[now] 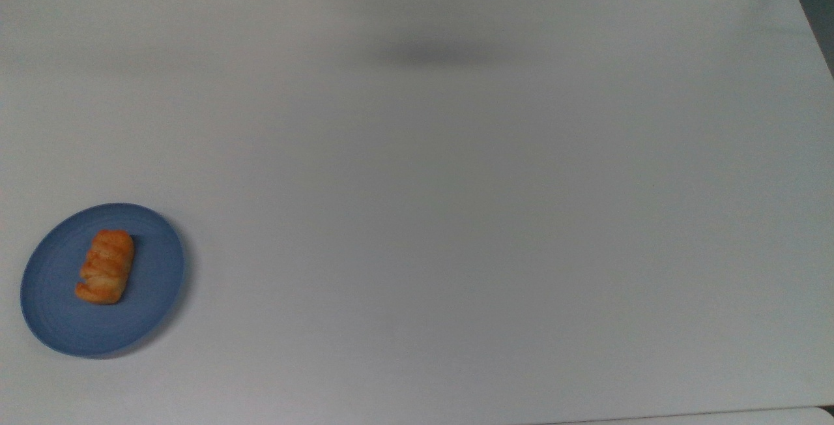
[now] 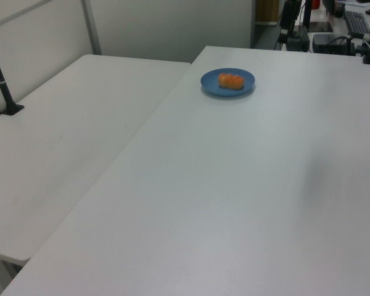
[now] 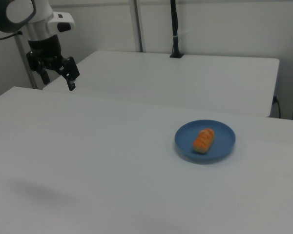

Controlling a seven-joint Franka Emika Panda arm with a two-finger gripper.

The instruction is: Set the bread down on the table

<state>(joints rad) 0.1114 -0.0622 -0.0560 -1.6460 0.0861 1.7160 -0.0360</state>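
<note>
Bread (image 1: 105,266), oblong and ridged, lies on round blue plate (image 1: 52,321).

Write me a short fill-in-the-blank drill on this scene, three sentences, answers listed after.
1. The bread lies on a round plate whose colour is ____.
2. The table under the plate is plain ____.
3. In the right view, the gripper hangs above the table, far to the ____ of the plate.

Missing words: blue; white; left
</note>
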